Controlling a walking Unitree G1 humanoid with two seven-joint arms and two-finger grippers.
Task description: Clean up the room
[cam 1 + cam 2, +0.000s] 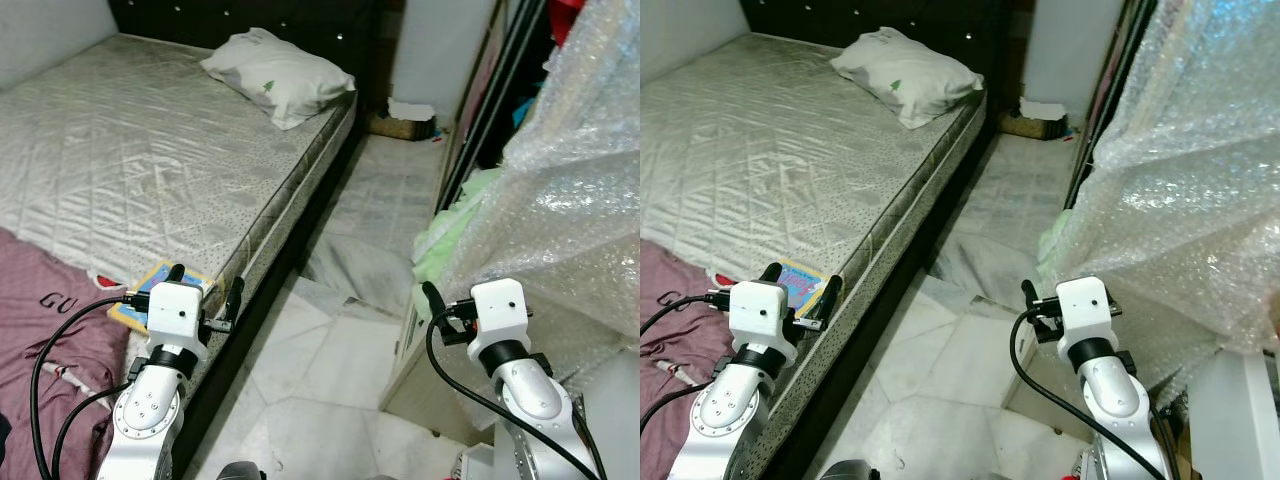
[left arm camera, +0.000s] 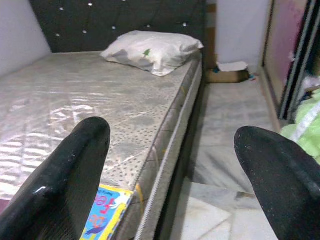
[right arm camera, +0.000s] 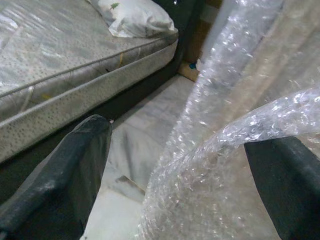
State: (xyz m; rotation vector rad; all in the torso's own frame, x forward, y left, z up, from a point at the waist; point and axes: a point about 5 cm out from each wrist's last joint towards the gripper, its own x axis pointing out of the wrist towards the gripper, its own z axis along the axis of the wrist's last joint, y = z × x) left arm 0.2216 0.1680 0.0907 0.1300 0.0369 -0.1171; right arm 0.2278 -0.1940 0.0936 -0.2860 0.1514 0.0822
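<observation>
My left gripper (image 1: pixel 206 284) is open over the near corner of the bed (image 1: pixel 150 170), just above a colourful book (image 2: pixel 107 212) that lies at the mattress edge. A maroon garment (image 1: pixel 40 320) is spread on the bed beside it. My right gripper (image 3: pixel 175 170) is open, with nothing held, at the edge of a big sheet of bubble wrap (image 1: pixel 580 190) on the right. A white pillow (image 1: pixel 278 76) rests at the head of the bed.
A narrow aisle of pale tiled floor (image 1: pixel 310 370) runs between the bed and a wardrobe (image 1: pixel 480 110) on the right. Green fabric (image 1: pixel 445 235) hangs out by the bubble wrap. A cardboard box (image 1: pixel 400 122) stands at the aisle's far end.
</observation>
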